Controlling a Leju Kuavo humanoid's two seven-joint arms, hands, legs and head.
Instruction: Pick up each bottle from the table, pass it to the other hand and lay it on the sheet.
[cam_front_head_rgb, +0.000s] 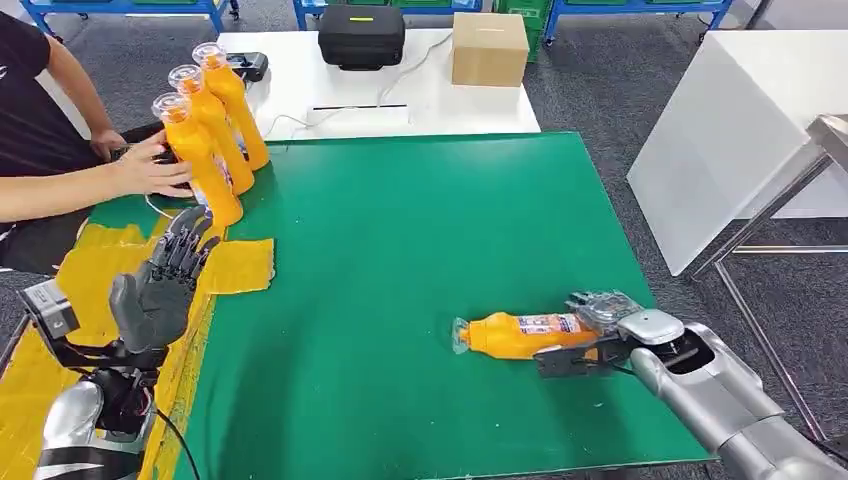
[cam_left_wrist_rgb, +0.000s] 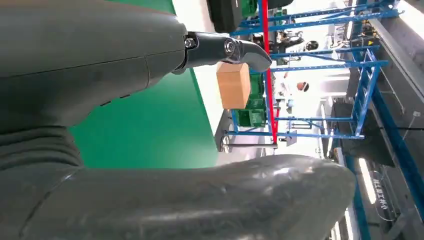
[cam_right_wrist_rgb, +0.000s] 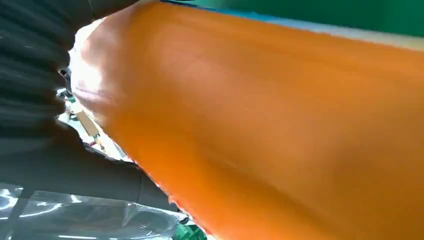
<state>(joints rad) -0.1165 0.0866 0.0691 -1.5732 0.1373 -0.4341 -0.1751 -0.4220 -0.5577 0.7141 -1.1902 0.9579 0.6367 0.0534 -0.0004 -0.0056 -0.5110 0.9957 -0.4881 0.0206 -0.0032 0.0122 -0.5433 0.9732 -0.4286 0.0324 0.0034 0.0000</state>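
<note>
An orange bottle (cam_front_head_rgb: 520, 335) lies on its side low and right of centre on the green table (cam_front_head_rgb: 400, 250), its base gripped by the right hand (cam_front_head_rgb: 600, 325). At lower left the left hand (cam_front_head_rgb: 160, 290) hovers, fingers spread and empty, over the yellow sheet (cam_front_head_rgb: 240, 265). At upper left a person's hand (cam_front_head_rgb: 150, 170) touches three upright bottles (cam_front_head_rgb: 210, 125). Beyond them sit a black case (cam_front_head_rgb: 361, 35) and a cardboard box (cam_front_head_rgb: 489, 48).

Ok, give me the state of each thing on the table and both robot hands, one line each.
Lying bottle: on its side, gripped by the right hand.
Three standing bottles: upright, capped; a person's hand touches the nearest.
Left hand: raised, holding nothing.
Yellow sheet: flat, bare.
</note>
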